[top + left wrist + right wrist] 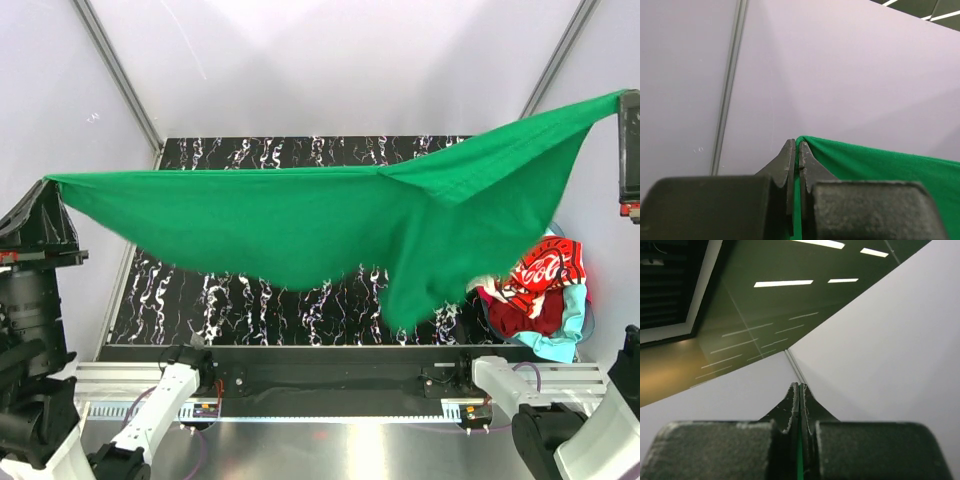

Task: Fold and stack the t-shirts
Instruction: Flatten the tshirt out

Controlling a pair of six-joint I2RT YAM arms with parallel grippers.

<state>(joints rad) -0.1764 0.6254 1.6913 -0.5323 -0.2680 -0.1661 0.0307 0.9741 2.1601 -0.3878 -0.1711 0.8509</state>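
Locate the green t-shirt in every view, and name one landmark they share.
Top external: green t-shirt stretched in the air across the middle, left to right.
Left wrist: lower right, running from the left gripper.
Right wrist: only a thin green sliver inside the right gripper, bottom centre.
Shared landmark: the pale wall.

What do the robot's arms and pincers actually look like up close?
The left arm and right arm have white shell segments joined by bulky black joints, with thin purple cables looping near the bases. The left gripper and right gripper are dark grey, with blocky, rough-textured bodies tapering into two thin pointed fingers.
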